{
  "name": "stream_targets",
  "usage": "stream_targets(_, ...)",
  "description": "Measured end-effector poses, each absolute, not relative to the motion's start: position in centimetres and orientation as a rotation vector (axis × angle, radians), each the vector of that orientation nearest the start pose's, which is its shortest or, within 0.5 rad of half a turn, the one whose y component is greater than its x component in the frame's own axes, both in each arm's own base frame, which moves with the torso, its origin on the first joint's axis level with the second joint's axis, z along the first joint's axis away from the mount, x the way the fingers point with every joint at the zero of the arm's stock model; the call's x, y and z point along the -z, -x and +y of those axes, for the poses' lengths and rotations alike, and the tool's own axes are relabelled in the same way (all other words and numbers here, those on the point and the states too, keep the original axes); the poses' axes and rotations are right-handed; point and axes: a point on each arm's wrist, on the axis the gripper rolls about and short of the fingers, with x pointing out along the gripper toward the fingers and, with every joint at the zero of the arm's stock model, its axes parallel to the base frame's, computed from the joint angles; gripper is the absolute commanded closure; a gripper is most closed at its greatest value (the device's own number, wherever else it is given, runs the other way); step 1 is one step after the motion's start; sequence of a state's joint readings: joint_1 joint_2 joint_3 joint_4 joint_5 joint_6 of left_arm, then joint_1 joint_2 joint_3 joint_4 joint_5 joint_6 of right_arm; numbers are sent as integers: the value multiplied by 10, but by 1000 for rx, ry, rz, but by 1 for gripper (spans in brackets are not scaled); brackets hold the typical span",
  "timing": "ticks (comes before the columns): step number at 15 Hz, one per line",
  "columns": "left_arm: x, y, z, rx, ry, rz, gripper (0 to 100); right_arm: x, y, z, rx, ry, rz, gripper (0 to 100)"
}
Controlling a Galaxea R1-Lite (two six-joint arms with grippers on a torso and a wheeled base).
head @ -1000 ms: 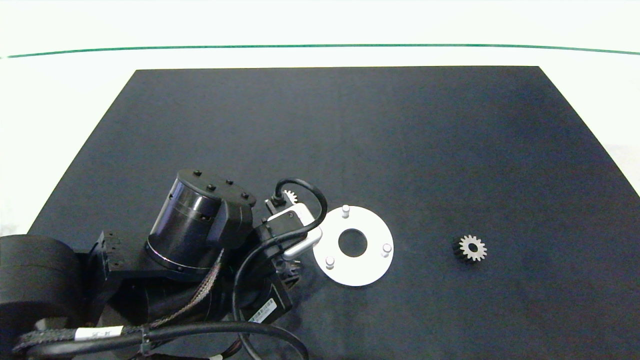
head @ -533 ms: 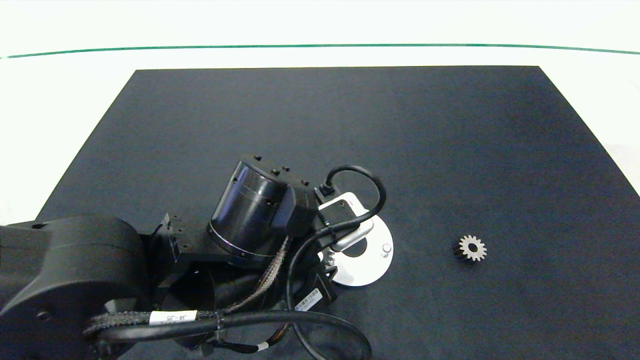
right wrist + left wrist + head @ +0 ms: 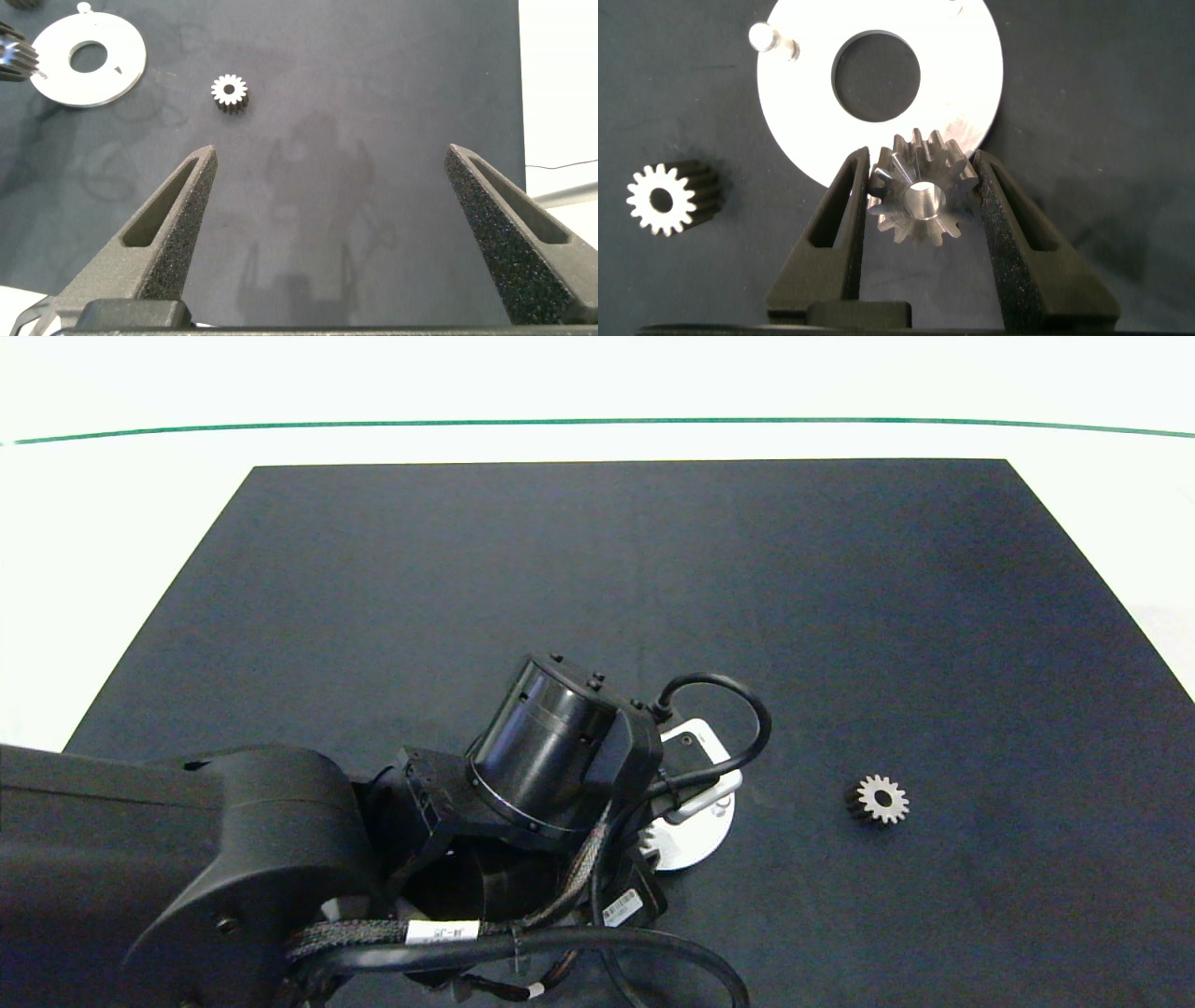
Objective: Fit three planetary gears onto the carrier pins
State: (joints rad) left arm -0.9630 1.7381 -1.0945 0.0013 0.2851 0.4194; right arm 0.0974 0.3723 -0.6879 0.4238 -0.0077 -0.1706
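Steel gear carried over the carrier disc

Clamped between the left gripper point(image 3: 920, 201) fingers, one planetary gear point(image 3: 920, 198) had travelled from beside the white disc point(image 3: 971, 65) to above its rim, near the carrier pins point(image 3: 769, 38); seating came next. The right gripper point(image 3: 327, 233) stood open; spare gear point(image 3: 878, 799) on the dark bench mat point(image 3: 653, 569)

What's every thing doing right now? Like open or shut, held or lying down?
Left gripper: shut on a gear.
Held gear: pinched between the fingers, tilted, over the disc's edge.
White disc: lying flat on the mat.
Peg: upright, bare.
Loose gear: lying on the mat, nothing touching it.
Right gripper: open, empty, above the mat.
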Motion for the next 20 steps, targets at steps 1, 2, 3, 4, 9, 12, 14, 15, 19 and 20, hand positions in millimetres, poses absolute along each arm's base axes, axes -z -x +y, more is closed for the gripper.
stream_targets(1, -190, -187, -257, 765, -777, 394, 87, -224, 35, -4, -99, 176, 100, 0)
stream_targets(2, -189, -188, -257, 764, -778, 397, 87, -225, 34, -4, -99, 176, 100, 0)
stream_targets(3, -189, -189, -257, 761, -778, 400, 87, -225, 35, -4, -99, 176, 99, 0)
stream_targets(4, -188, -190, -257, 759, -779, 402, 87, -225, 35, -4, -99, 176, 99, 0)
stream_targets(9, -187, -193, -256, 751, -782, 408, 87, -225, 35, -4, -97, 176, 97, 0)
stream_targets(12, -187, -195, -254, 743, -782, 412, 87, -225, 35, -4, -97, 176, 97, 0)
stream_targets(14, -186, -196, -254, 741, -781, 413, 87, -225, 35, -4, -99, 176, 98, 0)
stream_targets(15, -186, -196, -254, 741, -781, 413, 87, -225, 35, -4, -100, 176, 98, 0)
stream_targets(19, -184, -198, -256, 740, -781, 415, 87, -225, 35, -4, -100, 176, 98, 0)
stream_targets(20, -184, -198, -256, 740, -781, 417, 87, -225, 35, -4, -100, 176, 98, 0)
